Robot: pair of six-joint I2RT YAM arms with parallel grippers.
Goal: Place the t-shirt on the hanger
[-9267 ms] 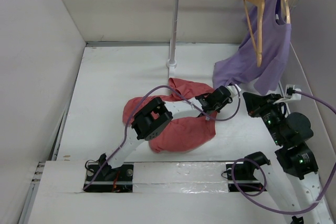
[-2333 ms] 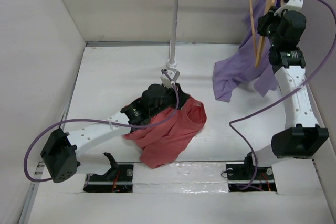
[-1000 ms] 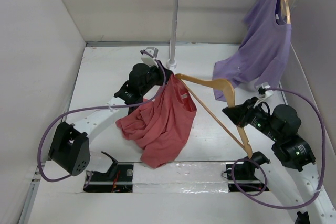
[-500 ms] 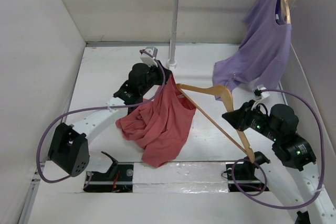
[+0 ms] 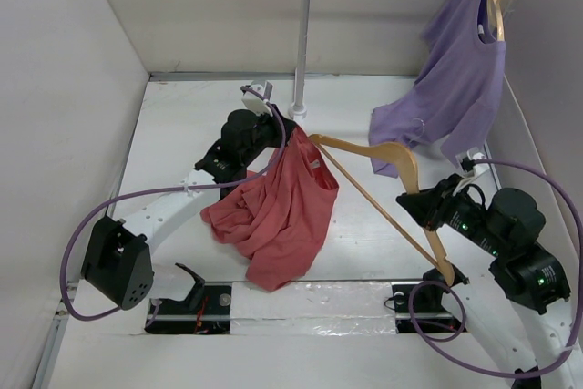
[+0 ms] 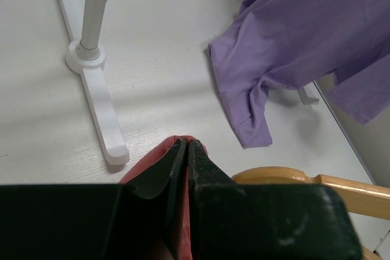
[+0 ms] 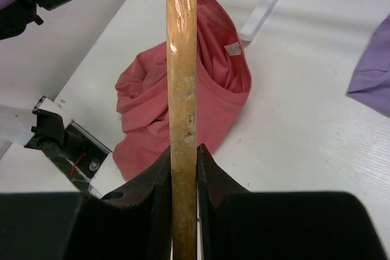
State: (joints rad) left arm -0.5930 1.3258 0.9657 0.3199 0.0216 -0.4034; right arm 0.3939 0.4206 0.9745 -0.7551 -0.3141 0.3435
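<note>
The coral-red t-shirt hangs from my left gripper, which is shut on its collar and holds it above the table; the hem lies bunched on the table. In the left wrist view the red cloth shows around the shut left gripper. My right gripper is shut on one arm of the orange-tan hanger. The hanger's far end reaches the raised collar beside the left gripper. In the right wrist view the hanger runs straight out of the right gripper over the t-shirt. The hanger's arm shows in the left wrist view.
A purple t-shirt hangs on a paler hanger at the right end of the white rack; its lower part rests on the table. The rack's foot lies just beyond the left gripper. Walls close off three sides.
The right arm took the hanger off the rail and carried it down to the t-shirt, which the left gripper lifted by its collar. In the last second the right gripper drew back right.
</note>
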